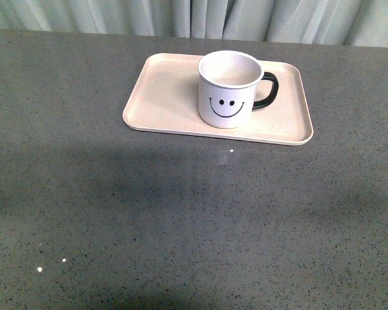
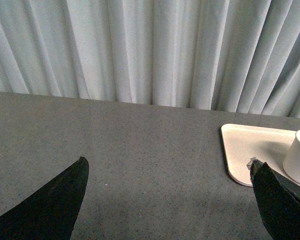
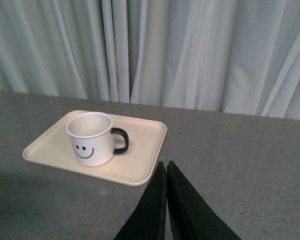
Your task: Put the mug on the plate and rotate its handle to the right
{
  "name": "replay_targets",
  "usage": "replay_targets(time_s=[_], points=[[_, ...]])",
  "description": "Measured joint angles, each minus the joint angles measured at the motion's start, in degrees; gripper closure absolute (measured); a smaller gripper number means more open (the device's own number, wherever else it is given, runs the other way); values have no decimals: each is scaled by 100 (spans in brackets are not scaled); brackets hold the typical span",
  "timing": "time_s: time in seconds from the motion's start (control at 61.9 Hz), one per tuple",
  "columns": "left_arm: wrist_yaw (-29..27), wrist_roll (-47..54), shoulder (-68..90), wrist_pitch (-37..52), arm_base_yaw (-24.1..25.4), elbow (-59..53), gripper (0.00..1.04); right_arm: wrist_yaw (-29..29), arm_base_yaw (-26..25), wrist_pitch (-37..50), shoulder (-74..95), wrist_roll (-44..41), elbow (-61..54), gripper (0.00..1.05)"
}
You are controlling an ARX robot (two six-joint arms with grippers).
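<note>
White enamel is the material of the mug (image 1: 227, 90), and it stands upright on the pale pink plate (image 1: 161, 97), a little toward 3 o'clock from the plate's middle. The smiley face looks at the front camera, and the black handle (image 1: 268, 90) points to 3 o'clock, which is the robot's right. So, in my judgement, both parts of the task are already done: the mug is placed and the handle is turned. The plate lies on the grey speckled tabletop (image 1: 181, 219), at 12 o'clock in the front view, near a pale curtain (image 1: 200, 16). No arm shows in the front view. The left hand (image 2: 170, 200) has its two dark fingers far apart and holds nothing; the plate's edge is just beside one finger in that view. The right hand (image 3: 166, 172) has its fingers pressed together with nothing between them, and it is apart from the mug. The next move, I think, asks only for keeping both arms away and not touching the mug.
</note>
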Motion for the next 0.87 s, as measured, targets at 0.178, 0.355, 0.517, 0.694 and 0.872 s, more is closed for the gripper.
replay_targets(time_s=[0.178,0.355,0.517,0.694,0.872], points=[[0,0,0,0,0,0,9,-2,0,0,-7,-2,0,74],[0,0,0,0,0,0,9,-2,0,0,-7,-2,0,42],[0,0,0,0,0,0,9,-2,0,0,-7,2,0,8],[0,0,0,0,0,0,9,-2,0,0,-7,2,0,9],[0,0,0,0,0,0,9,-2,0,0,-7,2,0,9]])
